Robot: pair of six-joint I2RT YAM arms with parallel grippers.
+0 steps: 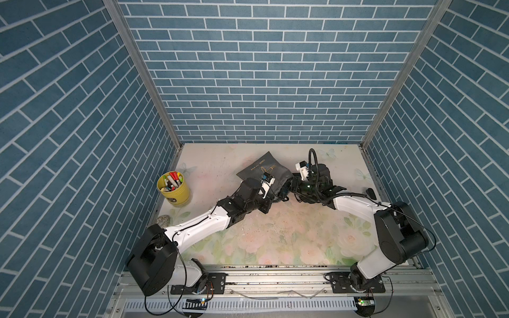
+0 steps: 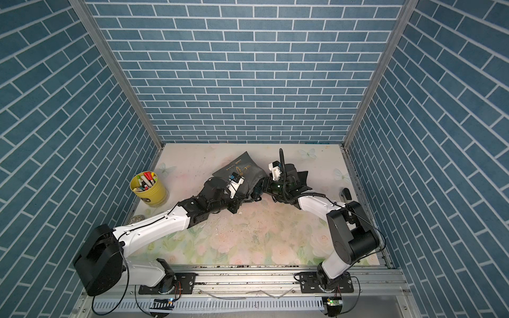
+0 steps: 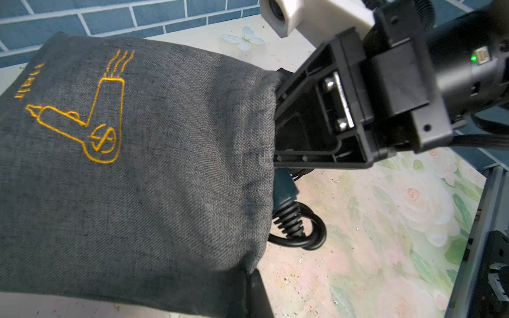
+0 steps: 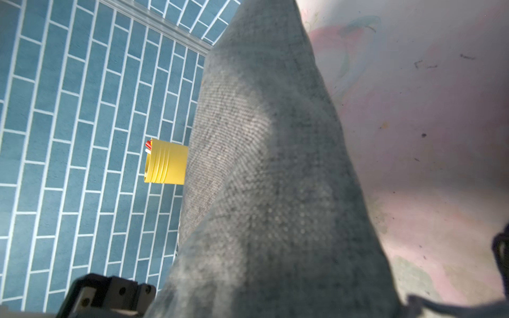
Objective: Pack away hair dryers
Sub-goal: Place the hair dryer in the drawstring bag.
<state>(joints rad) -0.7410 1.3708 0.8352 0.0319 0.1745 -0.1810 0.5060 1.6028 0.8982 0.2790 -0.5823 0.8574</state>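
Clamping pouch [image 3: 165, 137] hem in clenched left gripper [image 3: 254, 286] to brace mouth against right gripper [image 3: 297, 124], grip untellable inside, seemingly pushing dryer [image 3: 283, 187] in.

pouch [image 1: 259, 168] blocking centre, tabletop [image 1: 275, 234] open nearside

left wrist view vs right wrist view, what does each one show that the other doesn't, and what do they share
Only the left wrist view: the gold dryer drawing on the grey pouch, the end of the teal hair dryer sticking out of the pouch mouth, and the right claw at that mouth.
Only the right wrist view: the yellow cup with pens in it.
Both: the pouch's grey cloth, the floral table and the blue brick wall.
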